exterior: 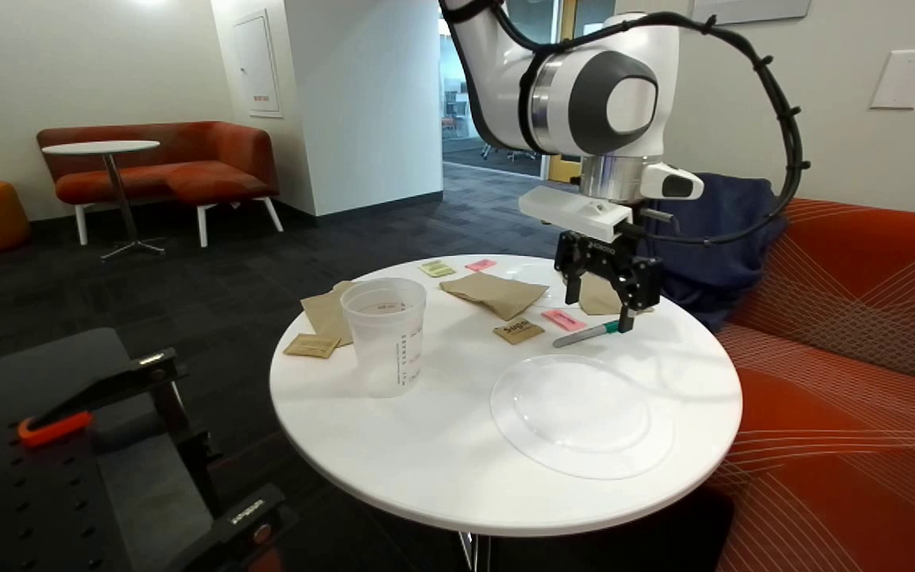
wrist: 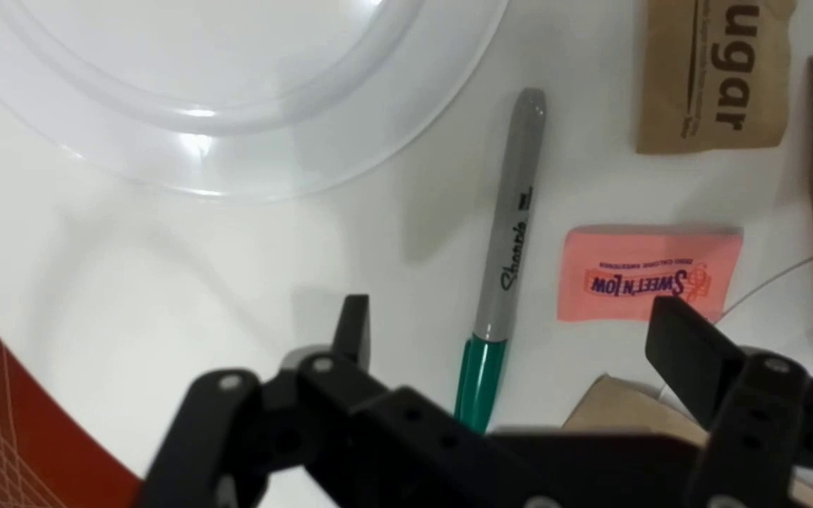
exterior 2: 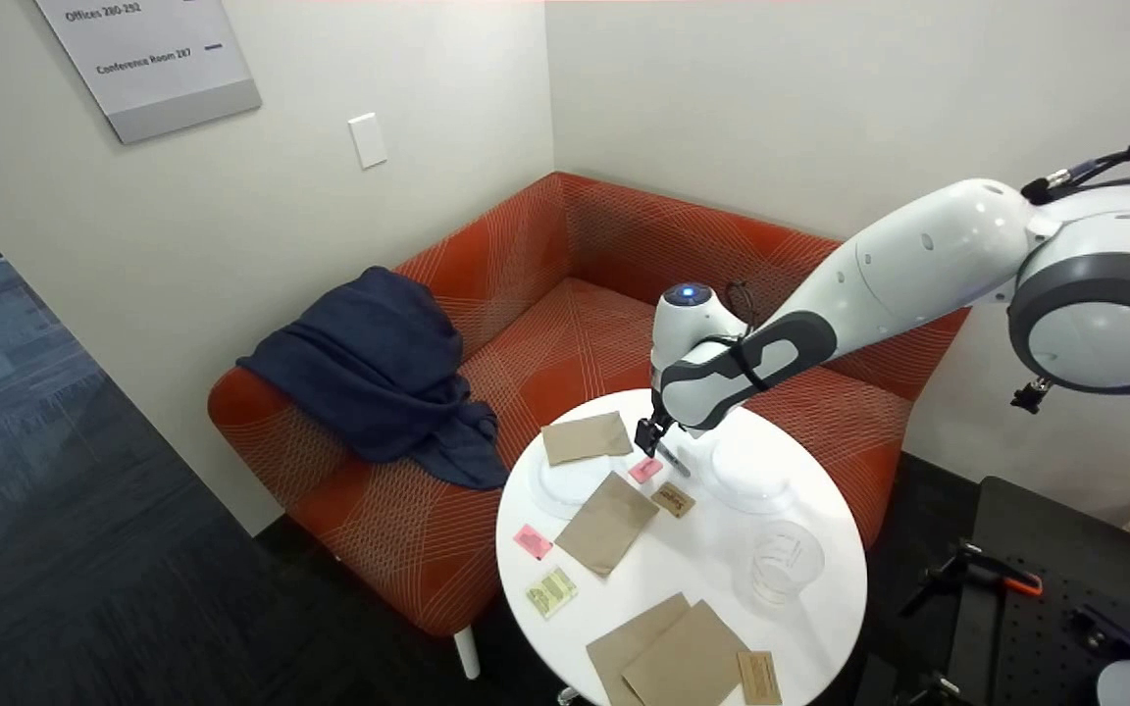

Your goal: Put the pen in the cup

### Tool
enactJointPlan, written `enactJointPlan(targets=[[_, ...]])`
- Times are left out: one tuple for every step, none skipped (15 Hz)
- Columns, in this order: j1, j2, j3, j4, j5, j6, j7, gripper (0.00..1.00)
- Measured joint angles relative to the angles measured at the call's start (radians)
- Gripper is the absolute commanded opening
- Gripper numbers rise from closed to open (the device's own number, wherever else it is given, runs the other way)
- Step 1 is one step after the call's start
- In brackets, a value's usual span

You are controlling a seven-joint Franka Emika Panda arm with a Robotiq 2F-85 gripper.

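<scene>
My hand (exterior: 599,307) hangs over the smooth, round white bench (exterior: 442,461), its two fingers (wrist: 353,328) spread wide. In the wrist view they stand to either side of the pen (wrist: 509,247), a slim grey barrel with a glossy green cap, lettered "Sharpie", lying on the bench. In an exterior view the cup (exterior: 384,345) stands upright, well to the pen's left: frosted plastic, flaring toward the rim, dark print down its side. A clear, ridged round plate (exterior: 584,413) lies nearer, just beside the pen. On the far side is a pink packet (wrist: 650,275) reading "Sweet'N Low"; in the wrist view one of my fingers hides its corner. A tan packet (exterior: 519,330) marked "Sugar" lies near, with folded brown paper (exterior: 496,294) farther off. Beyond the bench, a navy cloth (exterior 2: 369,363) drapes an orange-red couch (exterior 2: 565,333); a wall sign (exterior 2: 148,59) reads "Conference Room 287".
</scene>
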Motion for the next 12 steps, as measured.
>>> enactJointPlan(targets=[[0.0,0.005,0.0,0.006,0.0,0.0,0.0,1.0],[0.0,0.01,0.0,0.013,0.0,0.0,0.0,1.0],[-0.001,0.016,0.0,0.02,0.0,0.0,0.001,1.0],[-0.001,0.021,0.0,0.026,0.0,0.0,0.001,1.0],[-0.002,0.027,0.0,0.032,0.0,0.0,0.001,1.0],[-0.003,0.032,0.0,0.039,0.0,0.0,0.002,1.0],[-0.004,0.038,0.0,0.046,0.0,0.0,0.002,1.0],[-0.005,0.044,0.0,0.053,0.0,0.0,0.003,0.99],[-0.006,0.05,0.0,0.06,0.0,0.0,0.003,0.75],[-0.007,0.056,0.0,0.067,0.001,0.0,0.004,0.74],[-0.007,0.061,0.0,0.073,0.001,0.0,0.005,0.69],[-0.008,0.067,0.0,0.079,0.001,0.0,0.01,0.6]])
